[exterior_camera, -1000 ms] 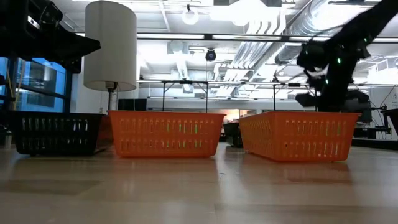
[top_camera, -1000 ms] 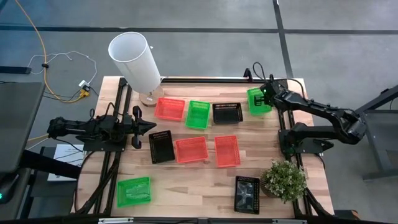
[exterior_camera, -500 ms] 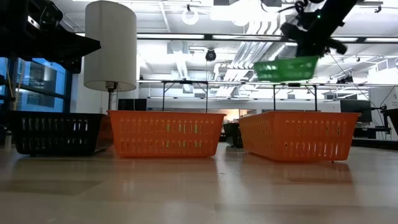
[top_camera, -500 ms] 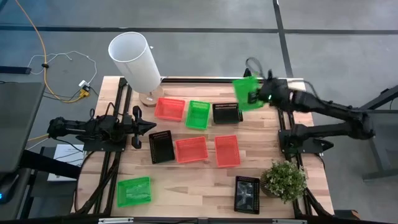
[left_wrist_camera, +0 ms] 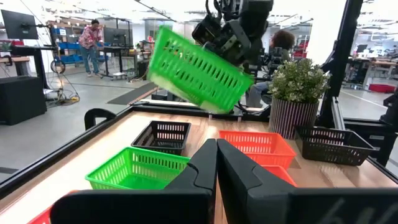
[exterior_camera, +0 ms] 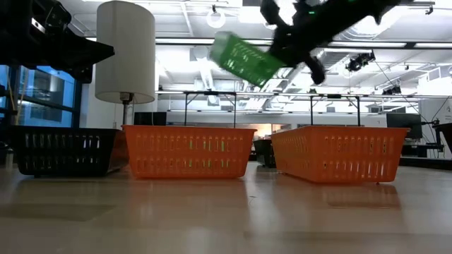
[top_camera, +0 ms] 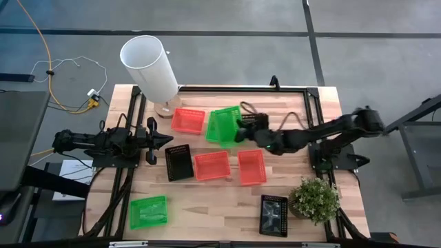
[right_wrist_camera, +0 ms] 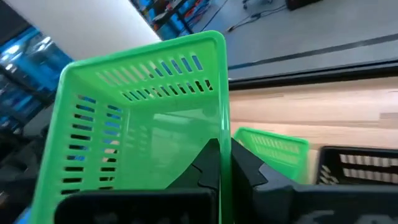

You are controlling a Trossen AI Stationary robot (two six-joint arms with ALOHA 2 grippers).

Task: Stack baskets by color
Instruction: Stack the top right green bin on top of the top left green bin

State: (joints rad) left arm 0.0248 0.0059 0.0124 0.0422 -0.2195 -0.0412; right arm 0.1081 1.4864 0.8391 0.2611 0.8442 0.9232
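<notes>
The right gripper carries 1 green basket tilted in the air — jaws clamped on its wall. The left gripper waits at the desk's left edge, jaws together.

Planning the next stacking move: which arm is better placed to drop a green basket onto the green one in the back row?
The right. Its hand is shut on a green basket, held tilted in the air above the back-row green basket. The left hand waits shut and empty by the table's left edge.
</notes>
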